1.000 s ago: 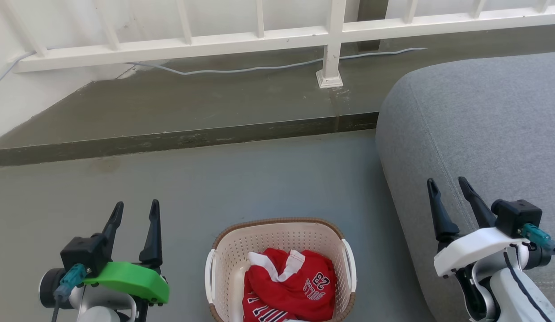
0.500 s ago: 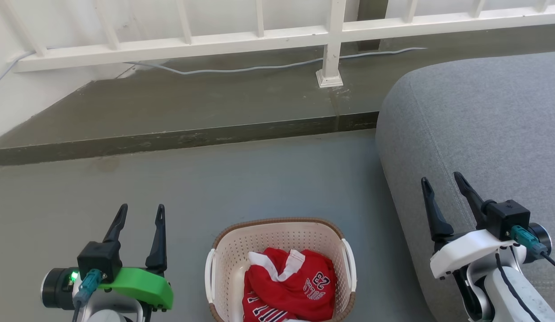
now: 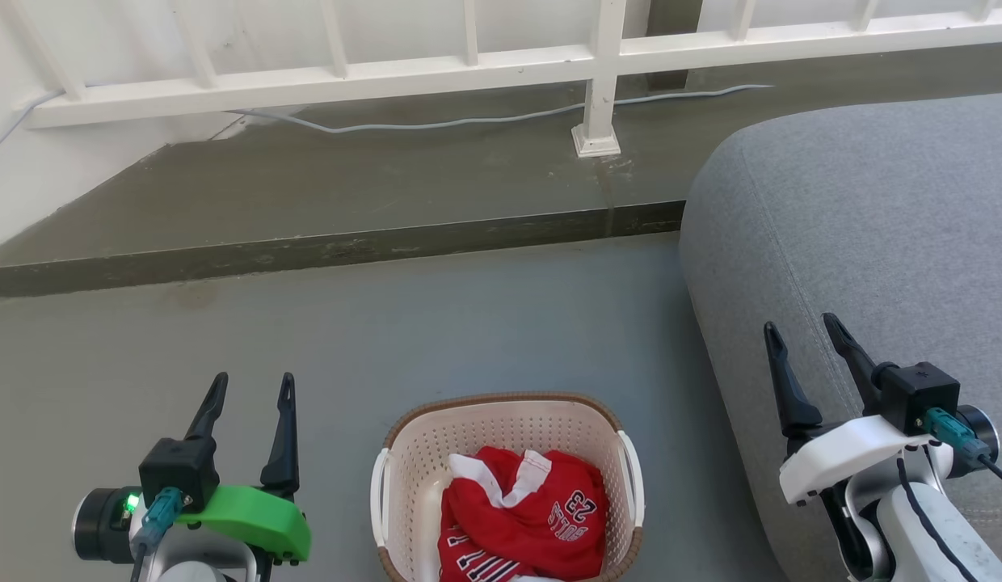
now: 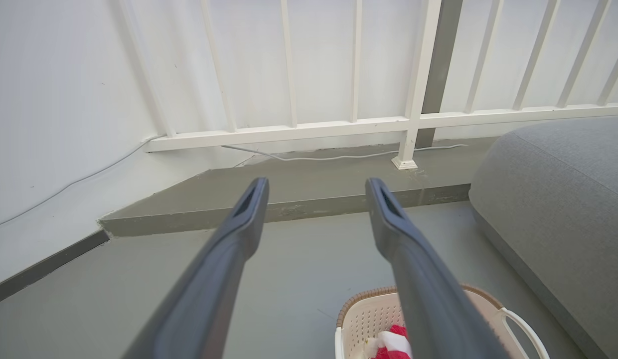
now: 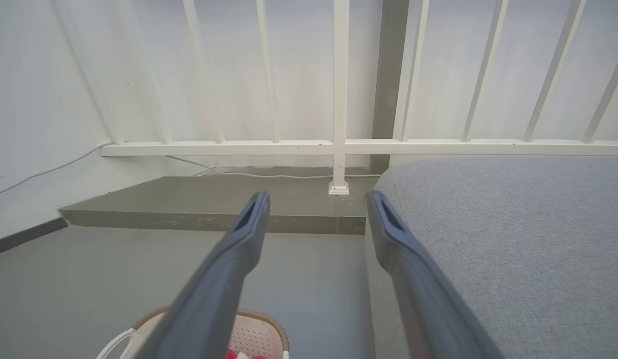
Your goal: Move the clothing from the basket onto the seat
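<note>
A cream perforated basket (image 3: 501, 412) with a brown rim stands on the floor at the bottom centre of the head view, holding crumpled red jerseys (image 3: 533, 517) with white trim and the number 23. The large grey seat (image 3: 881, 210) fills the right side, next to the basket. My left gripper (image 3: 253, 381) hovers open to the left of the basket, with nothing between its fingers. My right gripper (image 3: 802, 327) is open over the seat's left edge, also holding nothing. The left wrist view catches the basket (image 4: 369, 311) at its lower right, and the seat (image 5: 513, 234) spreads across the right wrist view.
A raised concrete step (image 3: 331, 242) runs across behind the grey floor. A white railing (image 3: 469, 69) with a post (image 3: 598, 105) stands on it, and a pale cable (image 3: 469, 123) lies along its base. A white wall (image 4: 55, 124) closes the left side.
The left gripper has shifted slightly right and lower, and the right gripper has barely moved. The basket and jerseys have stayed put.
</note>
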Robot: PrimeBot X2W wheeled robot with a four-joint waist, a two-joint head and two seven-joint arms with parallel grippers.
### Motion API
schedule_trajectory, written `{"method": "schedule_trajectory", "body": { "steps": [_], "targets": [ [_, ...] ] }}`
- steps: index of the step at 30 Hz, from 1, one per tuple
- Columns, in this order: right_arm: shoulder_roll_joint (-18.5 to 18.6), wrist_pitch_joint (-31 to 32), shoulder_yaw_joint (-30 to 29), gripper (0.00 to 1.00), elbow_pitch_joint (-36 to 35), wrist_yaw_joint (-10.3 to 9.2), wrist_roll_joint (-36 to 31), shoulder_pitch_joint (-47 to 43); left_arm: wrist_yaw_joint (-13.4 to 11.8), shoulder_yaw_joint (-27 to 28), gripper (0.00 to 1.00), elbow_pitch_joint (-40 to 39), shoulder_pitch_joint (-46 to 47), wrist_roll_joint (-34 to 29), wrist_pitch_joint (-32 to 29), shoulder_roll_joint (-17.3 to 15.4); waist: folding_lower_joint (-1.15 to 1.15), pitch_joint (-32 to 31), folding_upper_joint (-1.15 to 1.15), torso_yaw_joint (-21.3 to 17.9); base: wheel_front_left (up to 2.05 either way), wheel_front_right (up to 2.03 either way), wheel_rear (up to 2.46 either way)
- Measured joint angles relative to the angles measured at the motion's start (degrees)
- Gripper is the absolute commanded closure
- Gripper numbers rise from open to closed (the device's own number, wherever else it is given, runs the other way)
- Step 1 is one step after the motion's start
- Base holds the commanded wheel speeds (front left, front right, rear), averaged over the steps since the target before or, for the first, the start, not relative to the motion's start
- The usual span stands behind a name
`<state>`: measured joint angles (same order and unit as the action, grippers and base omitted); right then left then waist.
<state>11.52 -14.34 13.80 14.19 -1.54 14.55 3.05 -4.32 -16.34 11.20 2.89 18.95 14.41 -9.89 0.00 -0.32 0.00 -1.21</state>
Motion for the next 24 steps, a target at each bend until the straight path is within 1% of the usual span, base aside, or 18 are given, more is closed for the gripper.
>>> {"method": "schedule_trajectory", "body": {
  "steps": [11,13,24],
  "targets": [
    [-0.2,0.0,-0.3,0.00,0.1,0.12,-0.2,0.0,0.0,0.0,0.00,0.7,0.0,0.0,0.0,0.0,0.00,0.3,0.00,0.1,0.00,0.00,0.00],
    [-0.3,0.0,-0.3,0.00,0.1,0.49,-0.3,0.0,-0.1,0.2,0.00,0.5,0.0,0.0,0.0,0.0,0.00,0.6,0.00,0.0,0.00,0.00,0.00],
    [-0.5,0.0,-2.1,0.00,-2.9,0.51,-0.5,2.6,0.1,-0.8,0.00,-1.1,1.0,-0.1,-0.3,0.1,0.00,5.0,0.00,-1.7,0.00,0.00,0.00]
  ]
}}
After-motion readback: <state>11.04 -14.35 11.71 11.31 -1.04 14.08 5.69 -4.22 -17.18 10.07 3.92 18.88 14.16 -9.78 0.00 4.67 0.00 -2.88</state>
